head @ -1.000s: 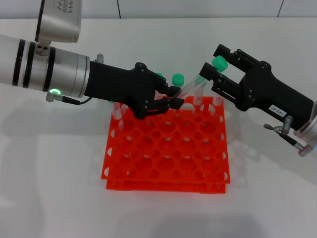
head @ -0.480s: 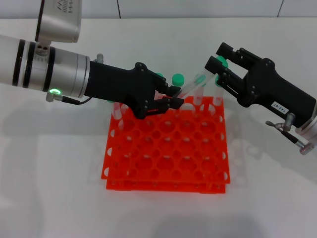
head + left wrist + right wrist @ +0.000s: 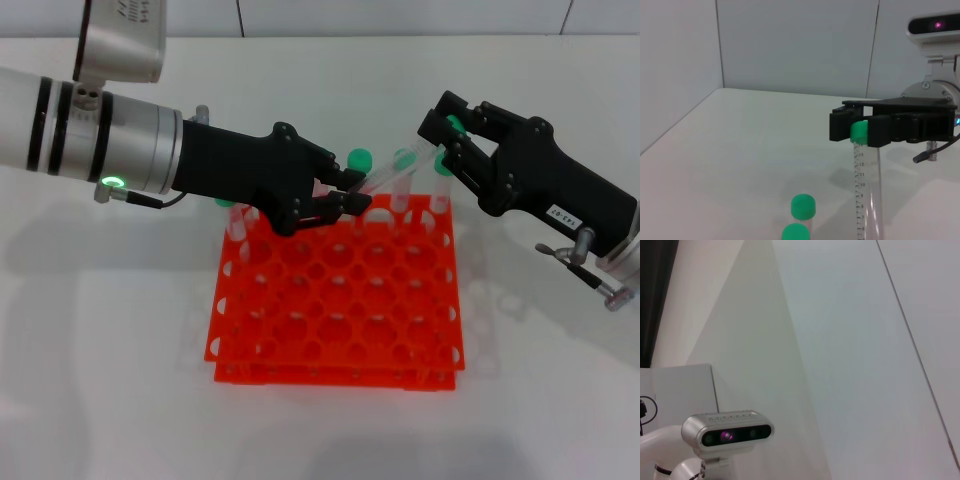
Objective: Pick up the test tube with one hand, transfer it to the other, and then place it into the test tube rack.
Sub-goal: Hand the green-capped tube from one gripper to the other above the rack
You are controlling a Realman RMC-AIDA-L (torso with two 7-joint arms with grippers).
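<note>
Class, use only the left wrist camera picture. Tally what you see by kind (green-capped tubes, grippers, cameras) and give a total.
Green-capped tubes: 3 (the test tube, its cap at the right gripper; two others)
Grippers: 1, the right gripper
Cameras: 1
Total: 5
</note>
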